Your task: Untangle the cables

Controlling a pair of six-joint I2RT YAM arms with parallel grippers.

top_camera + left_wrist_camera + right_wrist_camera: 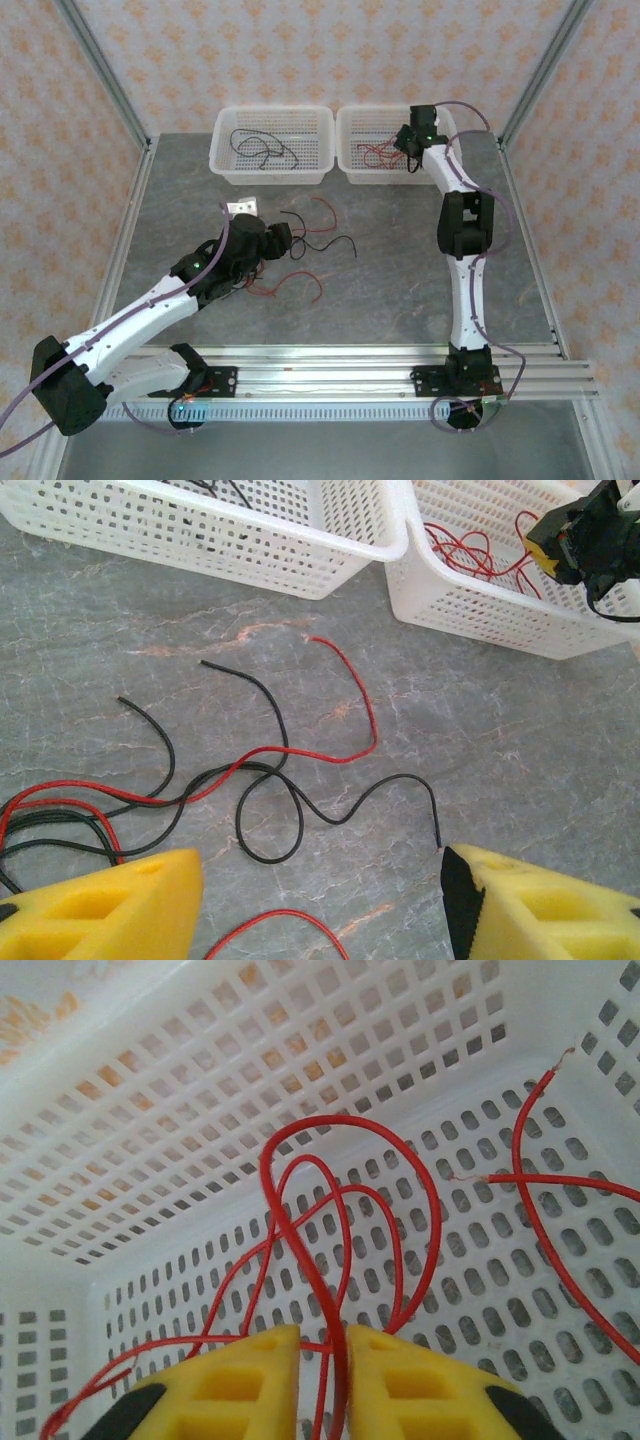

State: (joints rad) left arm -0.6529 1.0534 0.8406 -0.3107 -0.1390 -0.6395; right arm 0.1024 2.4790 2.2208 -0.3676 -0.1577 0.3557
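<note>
**Right gripper in the red-wire basket, left gripper over the loose tangle: sorting partly done**

The right gripper (pixel 322 1345) is inside the right-hand white perforated plastic basket (pixel 370 178). Its yellow fingers are set narrow, and a thin red wire (pixel 335 1118) runs up through the slit between them. Whether that wire is pinched or only lying in the gap cannot be told. Other looped red wires (pixel 375 155) are seen on this basket's floor.

The left gripper (pixel 320 880) is held wide with nothing between its fingers. It is well above the grey marbled table (pixel 400 290) and faces the loose cables.

Done, as judged:
- Thin black wires (pixel 262 150) are lying in the left-hand white perforated basket (pixel 270 178).
- Red wires are collected in the right-hand basket, so the two colours are kept apart.

Left, as judged:
- A knot of cables lies on the table between the left gripper and the baskets.
- In the left wrist view, a long black wire (pixel 300 820) is looped over itself and crossed by a curved red wire (pixel 372 710).
- At the left edge of that view, red and black strands run close together and pass under the finger.
- A further red strand (pixel 280 915) lies just in front of the fingers.

The number of strands on the table cannot be fixed, because several overlap. The task is judged to be partway through. Both baskets are stocked, but the tangle on the table has yet to be pulled apart and sorted.
</note>
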